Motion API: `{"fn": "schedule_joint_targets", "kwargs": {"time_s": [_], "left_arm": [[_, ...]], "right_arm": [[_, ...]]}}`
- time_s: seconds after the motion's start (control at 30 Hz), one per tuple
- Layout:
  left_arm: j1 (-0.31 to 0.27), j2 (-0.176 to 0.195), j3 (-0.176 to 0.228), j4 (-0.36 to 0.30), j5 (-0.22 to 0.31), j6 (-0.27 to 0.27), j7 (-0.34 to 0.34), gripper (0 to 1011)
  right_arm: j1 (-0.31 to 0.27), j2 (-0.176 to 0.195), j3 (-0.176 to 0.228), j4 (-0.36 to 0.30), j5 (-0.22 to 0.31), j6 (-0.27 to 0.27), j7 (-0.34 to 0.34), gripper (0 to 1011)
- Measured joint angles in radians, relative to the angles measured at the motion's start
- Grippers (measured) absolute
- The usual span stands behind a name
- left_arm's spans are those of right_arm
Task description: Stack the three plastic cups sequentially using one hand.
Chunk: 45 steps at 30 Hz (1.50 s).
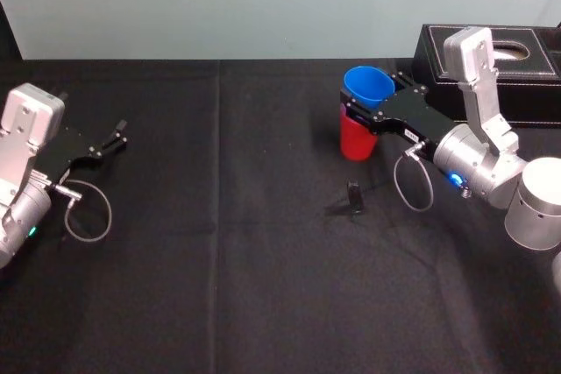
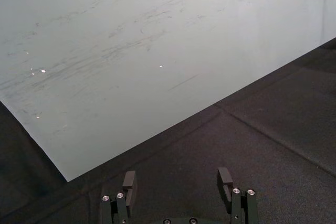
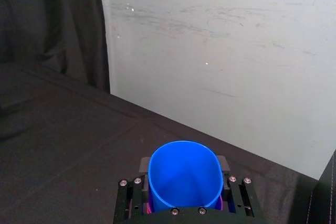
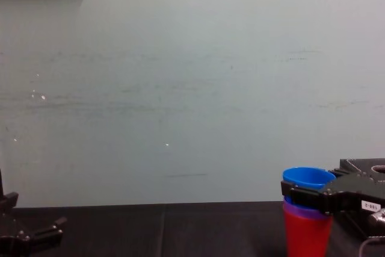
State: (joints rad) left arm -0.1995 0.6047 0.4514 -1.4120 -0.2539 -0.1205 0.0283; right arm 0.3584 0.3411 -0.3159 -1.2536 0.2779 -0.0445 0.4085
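**A:** Where do the three cups stand?

**B:** In one column on the black table [image 1: 219, 260], toward its far right, just to the left of the black box [image 1: 526, 76]. The red cup [image 4: 308, 236] is at the bottom, and seen from the head its base meets the cloth. The purple cup [image 4: 302, 211] sits inside it with a band of its rim showing. The blue cup [image 1: 368, 85] is on top, set into the purple one, riding high and leaning a little toward the robot's right.

**A:** And the working arm?

**B:** The right gripper [image 1: 375, 102] reaches in from the right at the level of the blue cup's lower wall. Its fingers [image 3: 223, 162] sit one on each side of that cup, pressed against it (from the wrist, the blue mouth lies squarely between them, with slivers of purple just below).

**A:** The other arm?

**B:** The left gripper [image 1: 117, 135] is parked near the table's left edge, well apart from the cups. Its fingers [image 2: 129, 181] are spread wide, with bare cloth between them.

**A:** Anything else on the cloth?

**B:** A small black object [image 1: 353, 196] lies near the stack, on the robot's side of it. It is too small to tell what it is. A pale wall [image 4: 180, 88] rises behind the table.
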Motion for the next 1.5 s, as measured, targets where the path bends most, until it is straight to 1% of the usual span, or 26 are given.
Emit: {"fn": "schedule_joint_targets", "kwargs": {"time_s": [0.73, 1.13, 1.23, 1.33, 1.37, 1.43, 1.47, 1.5], "left_arm": [[0.0, 0.0, 0.0, 0.0, 0.0, 0.0, 0.0, 1005], [0.0, 0.0, 0.0, 0.0, 0.0, 0.0, 0.0, 1005], [0.0, 0.0, 0.0, 0.0, 0.0, 0.0, 0.0, 1005], [0.0, 0.0, 0.0, 0.0, 0.0, 0.0, 0.0, 1005], [0.0, 0.0, 0.0, 0.0, 0.0, 0.0, 0.0, 1005], [0.0, 0.0, 0.0, 0.0, 0.0, 0.0, 0.0, 1005], [0.0, 0.0, 0.0, 0.0, 0.0, 0.0, 0.0, 1005], [0.0, 0.0, 0.0, 0.0, 0.0, 0.0, 0.0, 1005]], "right_arm": [[0.004, -0.013, 0.0, 0.03, -0.009, -0.014, 0.011, 734], [0.004, -0.012, 0.0, 0.028, -0.009, -0.012, 0.011, 735], [0.003, -0.012, 0.0, 0.028, -0.009, -0.012, 0.011, 778], [0.003, -0.012, 0.0, 0.027, -0.008, -0.011, 0.011, 855], [0.003, -0.012, 0.0, 0.027, -0.008, -0.011, 0.011, 908], [0.003, -0.012, 0.0, 0.027, -0.008, -0.011, 0.011, 953], [0.003, -0.012, 0.0, 0.027, -0.008, -0.011, 0.011, 953], [0.003, -0.011, 0.0, 0.027, -0.008, -0.011, 0.011, 995]]}}
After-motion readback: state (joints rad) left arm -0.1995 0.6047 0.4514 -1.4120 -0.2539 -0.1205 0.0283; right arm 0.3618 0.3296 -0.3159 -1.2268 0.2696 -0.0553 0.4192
